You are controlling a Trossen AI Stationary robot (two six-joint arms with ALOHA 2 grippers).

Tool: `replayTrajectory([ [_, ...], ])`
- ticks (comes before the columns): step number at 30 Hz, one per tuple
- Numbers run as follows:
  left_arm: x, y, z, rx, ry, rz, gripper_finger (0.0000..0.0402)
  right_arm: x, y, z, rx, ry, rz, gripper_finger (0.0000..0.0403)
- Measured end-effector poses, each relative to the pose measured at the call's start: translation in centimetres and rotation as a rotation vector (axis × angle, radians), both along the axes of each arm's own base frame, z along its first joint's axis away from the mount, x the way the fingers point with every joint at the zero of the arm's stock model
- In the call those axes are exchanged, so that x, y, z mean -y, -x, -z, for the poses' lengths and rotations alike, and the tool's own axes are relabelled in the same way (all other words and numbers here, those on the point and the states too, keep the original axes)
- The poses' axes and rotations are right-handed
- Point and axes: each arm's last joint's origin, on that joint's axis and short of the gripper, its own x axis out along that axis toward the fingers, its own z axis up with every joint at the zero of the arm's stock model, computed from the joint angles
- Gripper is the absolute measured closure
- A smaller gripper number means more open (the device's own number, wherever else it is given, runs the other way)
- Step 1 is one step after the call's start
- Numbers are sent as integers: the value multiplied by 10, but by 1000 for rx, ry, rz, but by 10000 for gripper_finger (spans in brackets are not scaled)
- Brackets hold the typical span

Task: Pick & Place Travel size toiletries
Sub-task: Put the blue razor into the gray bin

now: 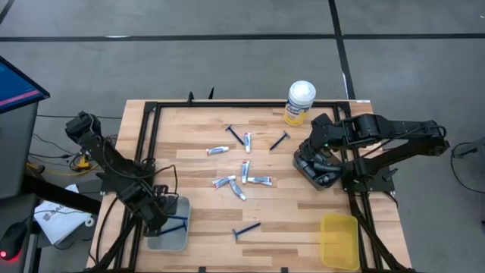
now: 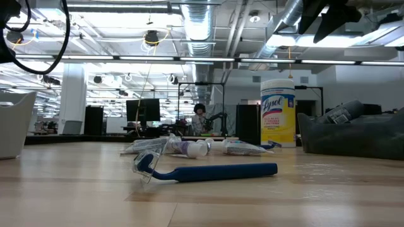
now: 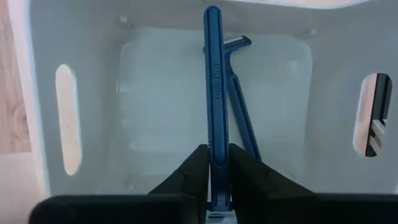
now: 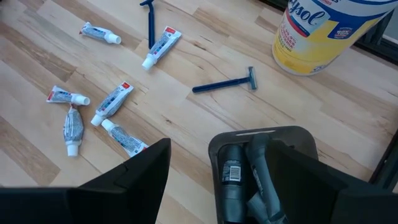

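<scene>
Blue razor [image 3: 213, 81] gripped between the left gripper [image 3: 214, 171] fingers, over the grey tray [image 3: 93, 37].
A second razor [image 3: 239, 99] lies on the tray's floor, at the table's near left. Tubes [image 1: 244, 171] and razors are scattered mid-table. The right gripper [image 4: 189, 168] hovers part open at the dark tray [image 4: 298, 140], far right, near the yellow canister [image 1: 300, 101].

Dark-blue razors [image 1: 247, 229] and small white tubes [image 1: 218, 151] printed in blue and red are scattered over a pale, striped wooden table [image 1: 204, 220]. A yellow canister [image 1: 298, 102], white-lidded and blue-lettered, is seen at the back. A pale grey tray [image 1: 168, 236], a dark grey tray [image 1: 314, 171] and a translucent yellow tray [image 1: 339, 241] are shown beside black arms.
</scene>
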Motion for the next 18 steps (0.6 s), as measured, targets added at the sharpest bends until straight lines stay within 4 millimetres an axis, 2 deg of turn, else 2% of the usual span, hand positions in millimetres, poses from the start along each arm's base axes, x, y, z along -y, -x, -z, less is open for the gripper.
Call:
replayTrajectory([
  [5,-1,0,0,6,-5,-5,309,0,0,0,0,0,0,149],
  [13,-1,-1,0,-6,7,-43,203,0,0,0,0,0,0,149],
  [18,-10,-11,-6,2,37,-152,168,0,0,0,-1,-15,-7,149],
])
